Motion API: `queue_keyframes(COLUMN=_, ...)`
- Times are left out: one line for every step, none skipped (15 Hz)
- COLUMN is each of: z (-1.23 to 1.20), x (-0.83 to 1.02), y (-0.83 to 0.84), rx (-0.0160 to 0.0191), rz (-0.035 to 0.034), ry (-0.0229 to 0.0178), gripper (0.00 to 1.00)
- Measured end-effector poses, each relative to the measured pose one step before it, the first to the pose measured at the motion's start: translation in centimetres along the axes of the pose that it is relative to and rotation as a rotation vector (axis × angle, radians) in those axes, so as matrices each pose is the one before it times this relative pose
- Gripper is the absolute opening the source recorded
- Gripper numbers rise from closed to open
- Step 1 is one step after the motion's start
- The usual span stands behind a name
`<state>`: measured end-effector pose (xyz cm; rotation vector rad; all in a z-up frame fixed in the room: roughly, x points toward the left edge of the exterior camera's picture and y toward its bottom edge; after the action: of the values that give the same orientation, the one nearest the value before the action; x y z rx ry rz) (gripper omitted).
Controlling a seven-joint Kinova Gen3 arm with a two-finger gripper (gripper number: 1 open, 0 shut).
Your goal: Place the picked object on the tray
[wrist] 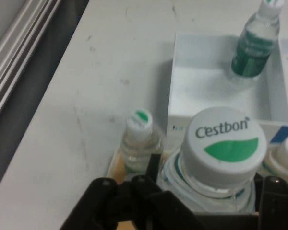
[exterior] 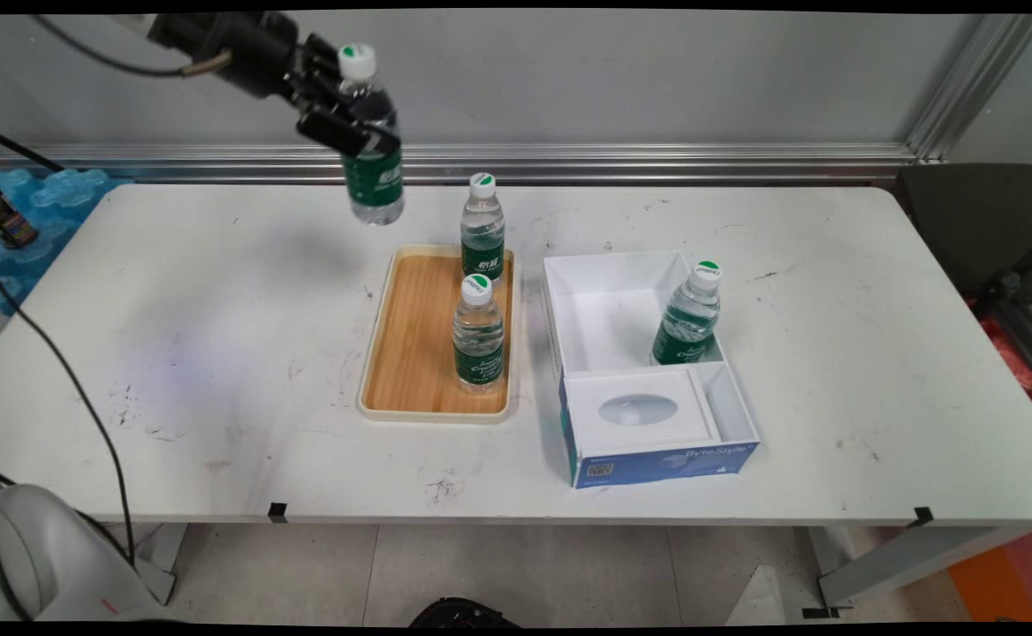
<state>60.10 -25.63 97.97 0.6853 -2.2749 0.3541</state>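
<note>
In the main view, a clear water bottle (exterior: 373, 150) with a green label and white-and-green cap hung upright in the air, above the surface (exterior: 216, 353) left of the wooden tray (exterior: 410, 353). Two like bottles (exterior: 479, 334) stood in the tray; a fourth bottle (exterior: 688, 314) leaned in the open white box (exterior: 604, 318). The pincer (exterior: 352, 110) was clamped on the raised bottle's upper body.

In the hand view, its cap (wrist: 229, 141), lettered Cestbon, sat between the black fingers (wrist: 273, 201).
</note>
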Motion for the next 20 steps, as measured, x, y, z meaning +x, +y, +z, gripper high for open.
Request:
queue_keyframes(z=0.219, x=-1.086, y=-0.182, rx=-0.00064, rz=0.00249, ry=-0.00746, gripper=0.0)
queue_keyframes(z=0.322, x=-1.07, y=-0.202, rx=-0.00069, rz=0.00273, ry=-0.00668, gripper=0.0)
queue_keyframes(z=0.414, x=-0.815, y=-0.193, rx=0.00149, rz=0.0025, ry=-0.00152, gripper=0.0)
queue_keyframes(z=0.586, x=-0.914, y=-0.191, rx=0.00121, rz=0.00215, ry=-0.00137, gripper=0.0)
queue_keyframes(z=0.71, x=-0.796, y=-0.211, rx=-0.00019, rz=0.00238, ry=0.00018, gripper=0.0)
queue_keyframes(z=0.698, x=-0.6, y=-0.195, rx=-0.00068, rz=0.00196, ry=0.00099, gripper=0.0)
queue_keyframes(z=0.755, x=-0.715, y=-0.17, rx=0.00024, rz=0.00078, ry=0.00135, gripper=0.0)
queue_keyframes(z=0.691, x=-0.572, y=-0.156, rx=-0.00064, rz=0.00079, ry=0.00109, gripper=0.0)
queue_keyframes(z=0.679, x=-0.545, y=-0.147, rx=-0.00092, rz=0.00113, ry=0.00132, gripper=0.0)
queue_keyframes(z=0.546, x=-0.408, y=-0.113, rx=-0.00101, rz=0.00154, ry=0.00099, gripper=0.0)
queue_keyframes(z=0.676, x=-0.437, y=-0.144, rx=-0.00178, rz=0.00304, ry=0.0014, gripper=0.0)
queue_keyframes(z=0.688, x=-0.494, y=-0.129, rx=-0.00123, rz=0.00338, ry=0.0016, gripper=0.0)
queue_keyframes(z=0.65, x=-0.417, y=-0.121, rx=-0.00115, rz=0.00473, ry=0.00225, gripper=0.0)
queue_keyframes(z=0.516, x=-0.287, y=-0.067, rx=-0.00089, rz=0.00453, ry=0.0022, gripper=0.0)
queue_keyframes(z=0.538, x=-0.297, y=-0.038, rx=-0.0007, rz=0.00525, ry=0.00299, gripper=0.0)
queue_keyframes(z=0.479, x=-0.249, y=0.006, rx=-0.00081, rz=0.00517, ry=0.00325, gripper=0.0)
queue_keyframes(z=0.375, x=-0.162, y=0.054, rx=-0.00018, rz=0.005, ry=0.00341, gripper=0.0)
queue_keyframes(z=0.434, x=-0.156, y=0.075, rx=-0.00044, rz=0.00546, ry=0.00375, gripper=0.0)
queue_keyframes(z=0.419, x=-0.136, y=0.093, rx=-0.00055, rz=0.00471, ry=0.00307, gripper=0.0)
queue_keyframes(z=0.297, x=-0.078, y=0.055, rx=0.00024, rz=0.00312, ry=0.00221, gripper=0.0)
